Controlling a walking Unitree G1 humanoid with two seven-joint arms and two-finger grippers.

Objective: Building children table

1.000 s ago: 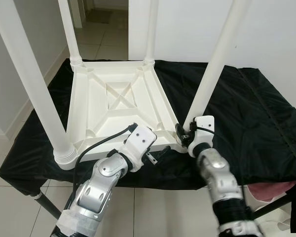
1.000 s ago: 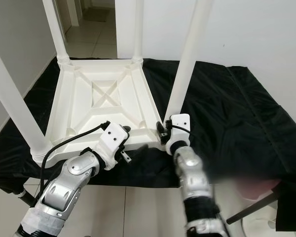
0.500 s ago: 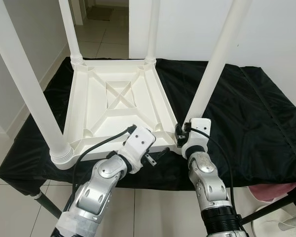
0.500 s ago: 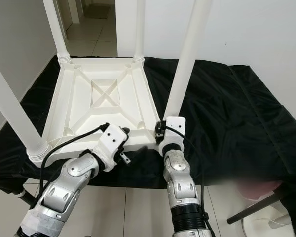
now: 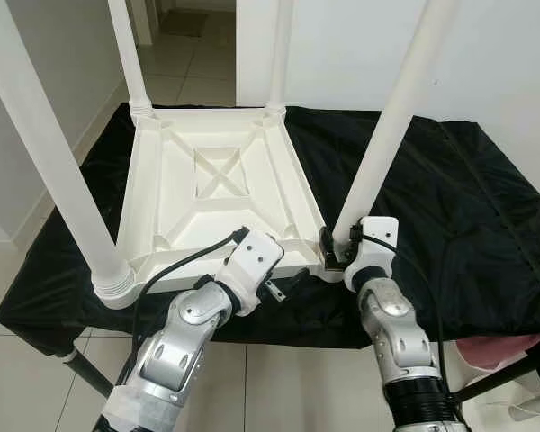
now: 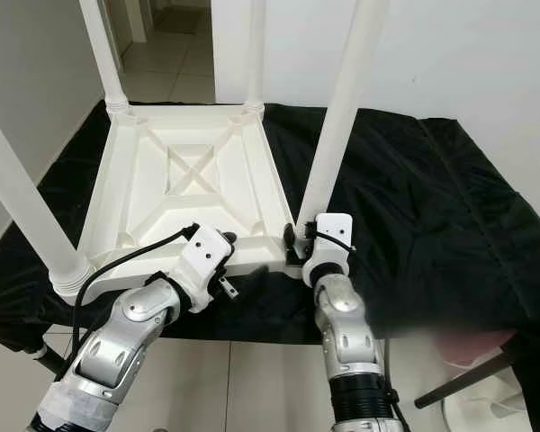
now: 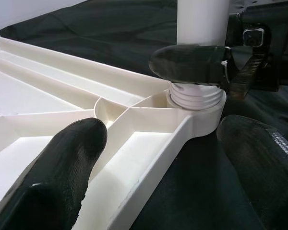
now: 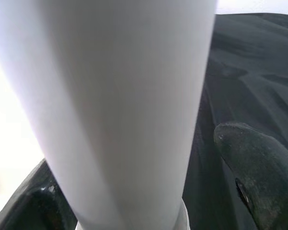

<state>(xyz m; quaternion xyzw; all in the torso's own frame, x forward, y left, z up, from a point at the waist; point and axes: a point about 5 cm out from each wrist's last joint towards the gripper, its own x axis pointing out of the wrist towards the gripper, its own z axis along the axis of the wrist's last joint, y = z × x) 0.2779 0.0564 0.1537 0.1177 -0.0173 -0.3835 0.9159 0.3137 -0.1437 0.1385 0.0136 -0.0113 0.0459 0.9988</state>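
Observation:
A white plastic children's table [image 5: 216, 180] lies upside down on a black cloth [image 5: 450, 207], with its legs pointing up. My right gripper [image 5: 335, 252] is at the base of the near right leg [image 5: 387, 126], a finger on either side, open around it just above the threaded collar [image 7: 194, 98]. In the right wrist view the leg [image 8: 125, 110] stands between the two fingers [image 8: 252, 177]. My left gripper [image 5: 281, 284] is open at the table's near rim beside that corner; one finger [image 7: 72, 158] is over the inside of the rim, the other [image 7: 259, 148] outside it.
The near left leg [image 5: 45, 144] and two far legs [image 5: 130, 54] rise high into view. The cloth-covered stand ends just in front of me, with one of its dark legs [image 5: 85, 373] below. Tiled floor and a doorway lie behind; a pink object [image 5: 499, 346] is low right.
My right forearm swung left around the leg's base, then back to the right, while its gripper stayed at the leg. The left arm and the table have not moved.

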